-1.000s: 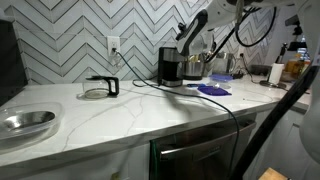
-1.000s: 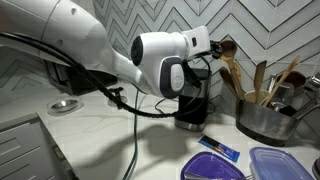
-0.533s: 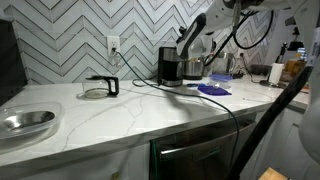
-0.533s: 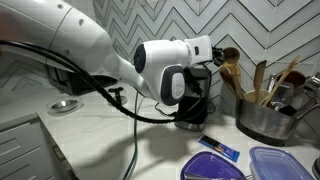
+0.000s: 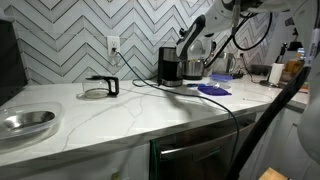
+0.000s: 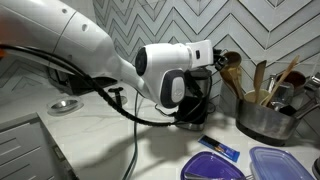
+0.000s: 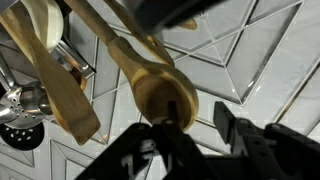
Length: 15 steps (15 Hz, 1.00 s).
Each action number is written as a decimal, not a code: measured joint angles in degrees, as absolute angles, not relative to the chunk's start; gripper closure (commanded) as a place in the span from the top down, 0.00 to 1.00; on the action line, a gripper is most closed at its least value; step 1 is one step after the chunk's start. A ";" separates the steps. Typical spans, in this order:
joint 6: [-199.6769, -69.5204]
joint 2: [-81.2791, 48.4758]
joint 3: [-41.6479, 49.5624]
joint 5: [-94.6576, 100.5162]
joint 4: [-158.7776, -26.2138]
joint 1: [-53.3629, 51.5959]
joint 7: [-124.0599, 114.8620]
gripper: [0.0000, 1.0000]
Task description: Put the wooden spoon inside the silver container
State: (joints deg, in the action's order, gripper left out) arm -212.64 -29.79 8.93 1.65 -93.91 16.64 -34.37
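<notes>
The wooden spoon [image 6: 229,60] stands bowl-up, its thin handle slanting down among other wooden utensils in the silver container [image 6: 262,124]. My gripper [image 6: 214,54] is at the spoon's bowl, above and beside the container's rim. In the wrist view the jaws [image 7: 195,132] are opening around the tip of the spoon's round bowl [image 7: 165,92]. The left finger lies against the bowl, and a narrow gap shows by the right finger. In an exterior view the gripper [image 5: 207,47] is small and far off, above the container [image 5: 193,68]; the spoon cannot be made out there.
A dark boxy appliance [image 6: 196,108] stands right beside the container, partly behind my arm. Purple lids [image 6: 212,168] and a small blue packet [image 6: 218,149] lie in front. A wide metal bowl [image 5: 27,122] and a black cable [image 5: 140,84] are further along the counter.
The gripper and the spoon's bowl have moved down together a little, towards the container. Nothing else has moved.
</notes>
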 measured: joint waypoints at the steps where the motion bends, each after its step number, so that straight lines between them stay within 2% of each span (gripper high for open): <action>1: -212.46 -29.62 8.92 1.71 -94.00 16.57 -34.37 0.82; 3: -211.54 -28.95 8.88 1.98 -94.36 16.33 -34.30 0.98; 4: -210.81 -28.35 8.86 2.04 -94.67 16.14 -34.18 1.00; 12: -192.94 -16.40 7.31 6.52 -100.23 14.86 -33.13 1.00; 15: -184.89 -9.47 6.44 5.96 -104.84 14.15 -25.90 1.00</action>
State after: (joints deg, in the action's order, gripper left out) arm -184.89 -9.47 6.44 5.96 -104.84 14.15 -25.90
